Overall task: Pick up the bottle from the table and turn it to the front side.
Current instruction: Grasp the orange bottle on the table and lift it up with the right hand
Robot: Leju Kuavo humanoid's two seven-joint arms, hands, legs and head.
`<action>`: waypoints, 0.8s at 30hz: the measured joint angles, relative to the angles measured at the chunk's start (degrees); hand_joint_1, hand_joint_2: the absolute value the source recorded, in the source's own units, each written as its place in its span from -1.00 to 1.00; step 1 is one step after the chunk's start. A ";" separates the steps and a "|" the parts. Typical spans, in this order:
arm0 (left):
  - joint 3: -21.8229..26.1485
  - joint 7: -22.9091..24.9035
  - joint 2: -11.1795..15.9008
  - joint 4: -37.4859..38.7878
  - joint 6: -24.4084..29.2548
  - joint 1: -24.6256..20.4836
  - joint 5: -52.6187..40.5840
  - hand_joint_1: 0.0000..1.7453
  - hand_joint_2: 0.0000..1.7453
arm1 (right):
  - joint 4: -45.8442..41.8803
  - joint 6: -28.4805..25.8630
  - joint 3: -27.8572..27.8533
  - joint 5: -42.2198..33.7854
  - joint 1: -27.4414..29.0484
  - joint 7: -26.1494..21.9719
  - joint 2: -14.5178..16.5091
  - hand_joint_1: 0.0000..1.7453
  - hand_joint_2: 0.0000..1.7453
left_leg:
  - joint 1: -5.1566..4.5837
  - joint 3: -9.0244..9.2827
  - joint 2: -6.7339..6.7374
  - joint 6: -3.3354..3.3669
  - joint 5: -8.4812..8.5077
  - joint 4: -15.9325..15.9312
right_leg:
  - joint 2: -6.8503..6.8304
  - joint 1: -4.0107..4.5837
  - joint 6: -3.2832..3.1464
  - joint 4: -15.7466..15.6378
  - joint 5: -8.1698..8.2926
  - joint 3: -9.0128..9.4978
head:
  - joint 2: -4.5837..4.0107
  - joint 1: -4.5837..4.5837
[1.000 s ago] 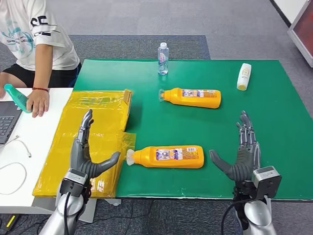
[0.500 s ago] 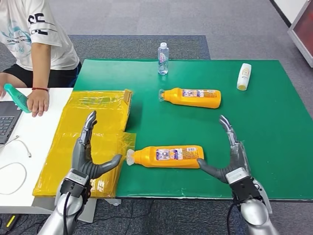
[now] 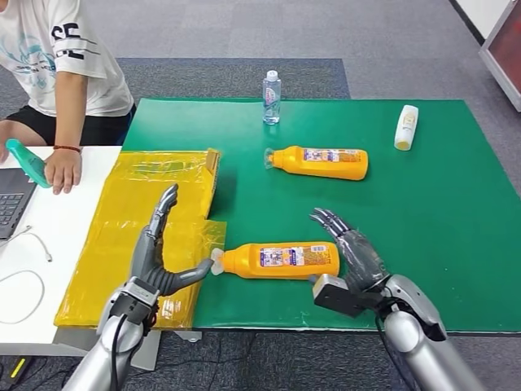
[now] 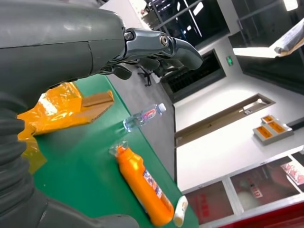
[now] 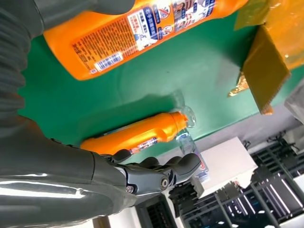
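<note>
An orange bottle point(image 3: 279, 261) with a printed label lies on its side near the front edge of the green mat point(image 3: 430, 204), its pale cap pointing left. In the right wrist view this bottle point(image 5: 143, 28) is close to the thumb. My left hand point(image 3: 161, 257) is open over the yellow bag, and its thumb tip is well above the cap. At the bottle's base end, my right hand point(image 3: 352, 254) is open with its fingers spread and grips nothing. My right hand's fingers point(image 5: 154, 173) are apart from the bottle.
A second orange bottle point(image 3: 319, 162) lies farther back, a water bottle point(image 3: 271, 97) stands at the mat's far edge, and a white bottle point(image 3: 405, 127) lies at back right. A crinkled yellow bag point(image 3: 154, 204) covers the mat's left end. A person sits at the white table point(image 3: 67, 212).
My right hand swung left and turned, going from beside the mat's front edge to the near bottle's base. My left hand moved slightly right, its thumb still well above the cap. The bottles stayed put.
</note>
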 joint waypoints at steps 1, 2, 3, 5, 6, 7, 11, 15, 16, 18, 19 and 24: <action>-0.13 0.01 0.01 0.23 -0.58 -0.10 0.16 -1.00 1.00 | 0.61 0.15 0.91 0.26 -1.03 0.51 -0.31 -1.00 1.00 | 0.00 0.00 0.00 0.00 0.00 0.00 | 0.00 0.00 0.00 0.00 0.00 0.00 | 0.00 0.00; -0.25 0.02 0.02 0.46 -1.49 -0.20 0.59 -1.00 1.00 | 1.20 0.38 1.79 0.49 -2.13 0.92 -0.62 -1.00 1.00 | 0.00 0.00 0.00 -0.01 0.01 0.00 | 0.00 0.00 0.00 0.00 0.00 0.00 | 0.00 0.00; -0.39 -0.01 0.05 0.67 -2.91 -0.30 1.33 -1.00 1.00 | 1.73 0.66 2.58 0.64 -3.18 1.20 -0.88 -1.00 1.00 | 0.00 0.00 0.00 -0.01 0.01 0.00 | 0.00 0.00 0.00 0.00 0.00 0.00 | 0.00 0.00; -0.88 -0.29 0.36 1.08 -8.21 -0.56 3.85 -1.00 1.00 | 2.74 1.49 4.11 0.89 -5.23 1.53 -1.35 -1.00 1.00 | 0.00 0.00 0.00 0.00 0.03 0.00 | -0.01 0.00 0.00 0.00 0.00 0.00 | 0.00 0.00; -1.21 -0.47 0.71 1.29 -11.90 -0.74 5.25 -1.00 1.00 | 3.25 1.98 4.85 0.96 -6.27 1.63 -1.54 -1.00 1.00 | 0.00 0.00 0.00 0.01 0.04 0.00 | -0.01 0.00 0.00 0.00 0.01 0.00 | 0.00 0.00; -1.65 -0.64 1.21 1.47 -15.96 -0.92 6.69 -1.00 1.00 | 3.76 2.56 5.58 0.97 -7.32 1.70 -1.69 -1.00 1.00 | 0.00 0.00 0.00 0.02 0.04 0.00 | 0.00 0.00 0.00 0.01 0.01 0.00 | 0.00 0.00; -3.94 -1.06 4.16 1.64 -27.52 -1.40 10.76 -1.00 1.00 | 5.61 4.50 8.16 0.33 -10.89 1.61 -1.93 -1.00 1.00 | 0.00 0.00 0.00 0.02 0.06 0.00 | 0.00 0.00 0.00 0.01 0.01 -0.01 | 0.00 0.01; -6.26 -1.23 7.38 1.26 -31.41 -1.73 12.31 -1.00 1.00 | 7.43 5.68 10.34 -0.52 -13.24 1.44 -1.93 -1.00 1.00 | 0.00 0.00 0.00 0.01 0.08 0.00 | -0.01 0.01 -0.01 0.01 0.01 -0.01 | 0.00 -0.01; -6.83 -1.23 8.12 1.03 -31.78 -1.78 12.39 -1.00 1.00 | 7.90 5.90 10.86 -0.77 -13.70 1.44 -1.93 -1.00 1.00 | 0.00 0.00 0.00 0.01 0.08 0.00 | -0.01 0.01 -0.01 0.01 0.01 -0.01 | 0.00 -0.01; -7.94 -1.24 9.57 0.66 -32.13 -1.90 12.42 -1.00 1.00 | 8.85 6.19 11.80 -1.15 -14.56 1.44 -1.93 -1.00 1.00 | 0.00 0.00 0.00 0.01 0.08 0.00 | -0.01 0.01 -0.01 0.02 0.01 -0.01 | 0.00 -0.01; -8.42 -1.24 10.14 0.54 -32.19 -1.94 12.45 -1.00 1.00 | 9.36 6.32 12.23 -1.32 -14.92 1.44 -1.93 -1.00 1.00 | 0.00 0.00 0.00 0.01 0.08 0.00 | -0.01 0.01 -0.01 0.02 0.01 -0.01 | 0.00 0.00; -10.02 -1.25 12.10 -0.08 -32.04 -2.37 13.07 -1.00 1.00 | 11.49 6.95 14.00 -2.01 -16.32 1.63 -1.93 -1.00 1.00 | 0.00 0.00 0.00 0.01 0.08 0.00 | -0.01 0.01 0.00 0.01 0.01 0.00 | 0.00 0.01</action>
